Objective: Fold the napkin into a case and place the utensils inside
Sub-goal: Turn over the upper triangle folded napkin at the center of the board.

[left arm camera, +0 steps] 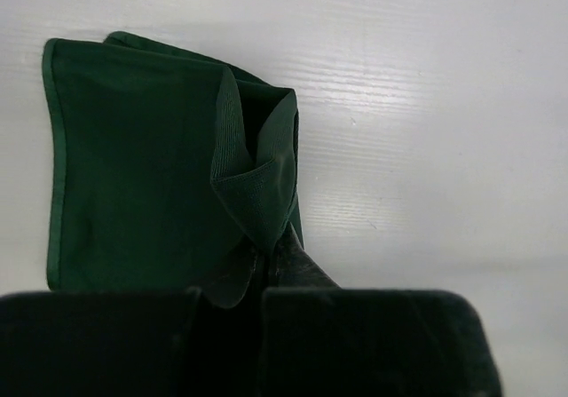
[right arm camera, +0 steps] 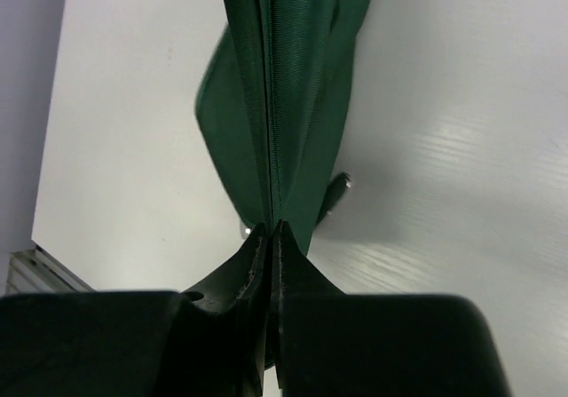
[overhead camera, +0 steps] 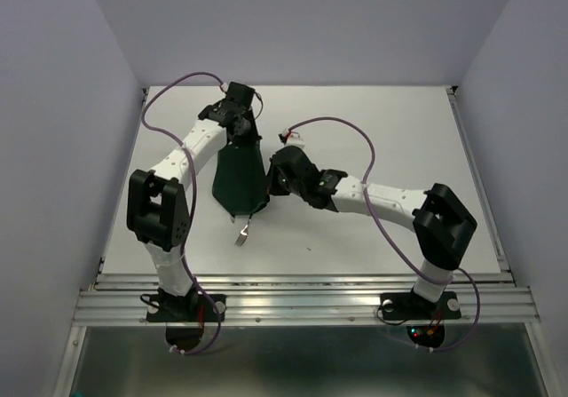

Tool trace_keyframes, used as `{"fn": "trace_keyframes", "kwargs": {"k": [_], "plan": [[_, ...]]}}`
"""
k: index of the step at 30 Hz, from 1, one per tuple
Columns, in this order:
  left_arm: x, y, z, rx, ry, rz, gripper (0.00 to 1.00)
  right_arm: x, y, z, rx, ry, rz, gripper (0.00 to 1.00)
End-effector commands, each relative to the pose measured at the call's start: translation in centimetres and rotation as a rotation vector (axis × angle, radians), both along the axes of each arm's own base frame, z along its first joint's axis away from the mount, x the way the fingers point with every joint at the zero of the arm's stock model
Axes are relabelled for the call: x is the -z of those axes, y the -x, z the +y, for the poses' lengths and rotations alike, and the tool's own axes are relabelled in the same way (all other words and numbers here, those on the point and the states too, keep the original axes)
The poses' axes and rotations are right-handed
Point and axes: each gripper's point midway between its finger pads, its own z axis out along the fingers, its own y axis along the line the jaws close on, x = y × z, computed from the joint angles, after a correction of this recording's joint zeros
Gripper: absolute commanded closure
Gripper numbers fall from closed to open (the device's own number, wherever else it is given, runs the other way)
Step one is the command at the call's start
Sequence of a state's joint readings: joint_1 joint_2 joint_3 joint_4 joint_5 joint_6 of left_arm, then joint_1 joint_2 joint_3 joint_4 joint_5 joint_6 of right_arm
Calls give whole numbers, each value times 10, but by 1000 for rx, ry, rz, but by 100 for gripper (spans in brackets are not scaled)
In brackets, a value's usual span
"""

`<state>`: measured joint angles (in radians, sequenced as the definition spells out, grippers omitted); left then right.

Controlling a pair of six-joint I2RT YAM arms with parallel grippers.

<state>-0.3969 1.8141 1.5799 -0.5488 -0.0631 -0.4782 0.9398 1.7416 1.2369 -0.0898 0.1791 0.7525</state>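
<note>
While the dark green napkin (overhead camera: 238, 179) hangs bunched above the white table (overhead camera: 399, 131), a silver utensil (overhead camera: 241, 233) poking out at its near edge, the left gripper (left arm camera: 266, 257) pinches its far end and the right gripper (right arm camera: 269, 234) its near right edge, both clamped tight on cloth.

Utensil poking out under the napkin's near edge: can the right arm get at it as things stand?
Probably not: the right gripper is shut on the napkin, and only one end of the utensil shows from under that cloth.
</note>
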Motion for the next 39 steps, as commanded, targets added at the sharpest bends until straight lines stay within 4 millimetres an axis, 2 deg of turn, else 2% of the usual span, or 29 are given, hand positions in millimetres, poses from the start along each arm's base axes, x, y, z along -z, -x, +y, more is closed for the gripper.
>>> {"fn": "trace_keyframes", "kwargs": {"k": [1,2,3,4,5,6,7,8,9,10,11,12,13,14,17,19,23,24,27,28,30,31,32,33,34,35,36,38,39], "plan": [[-83,-39,69,-144,-15,-278,100,-22,33,49,-169,-21,1,99],[-91,-36,96,-183,-21,-291,100,-14,36,59,-195,1,7,99],[-94,-33,112,-204,-34,-295,100,-18,40,70,-217,-5,1,99],[-98,-31,128,-217,-58,-300,100,-40,47,92,-258,-44,-32,99],[-103,-28,143,-239,-68,-308,100,-43,54,104,-293,-52,-30,99],[-116,-21,172,-292,-79,-326,100,-53,60,128,-331,-77,-46,99],[-122,-18,185,-313,-90,-337,100,-57,65,140,-359,-86,-49,99],[-130,-13,197,-330,-110,-347,100,-58,73,150,-396,-81,-50,99],[-143,-5,226,-394,-129,-371,100,-43,76,163,-419,-60,-37,99],[-150,-3,228,-403,-136,-385,100,-45,80,173,-435,-61,-46,99],[-159,3,247,-454,-162,-400,100,-68,95,190,-499,-103,-59,99],[-166,7,255,-482,-180,-413,100,-69,100,198,-519,-111,-60,99],[-174,11,263,-511,-198,-426,100,-60,100,205,-532,-106,-47,99],[-181,15,274,-550,-226,-435,100,-73,109,214,-566,-142,-50,99],[-201,21,288,-609,-287,-462,100,-76,112,219,-581,-169,-42,99],[-212,18,289,-607,-289,-489,100,-69,111,215,-567,-157,-38,99],[-195,-2,266,-522,-221,-470,100,-53,104,196,-493,-150,-20,99],[-178,-10,251,-489,-209,-448,100,-37,101,183,-469,-124,13,99],[-140,-23,221,-434,-181,-394,100,-16,91,162,-404,-129,70,99],[-122,-31,193,-379,-173,-364,100,3,87,143,-371,-99,103,99],[-92,-42,166,-339,-154,-320,100,11,81,125,-316,-102,132,99],[-83,-45,153,-317,-148,-308,100,18,78,115,-292,-96,148,99],[-72,-48,130,-281,-130,-292,100,37,79,100,-260,-71,177,99],[-68,-52,120,-267,-121,-288,100,40,75,90,-237,-67,181,99],[-52,-57,102,-236,-118,-257,100,33,77,83,-230,-77,176,99],[-45,-59,91,-218,-109,-246,100,36,69,73,-188,-67,170,99],[-37,-65,82,-209,-103,-236,100,49,67,57,-154,-38,182,99],[-31,-67,58,-167,-86,-229,100,45,67,44,-130,-42,182,99],[-27,-72,49,-156,-80,-224,100,56,61,28,-93,-19,192,99]]}}
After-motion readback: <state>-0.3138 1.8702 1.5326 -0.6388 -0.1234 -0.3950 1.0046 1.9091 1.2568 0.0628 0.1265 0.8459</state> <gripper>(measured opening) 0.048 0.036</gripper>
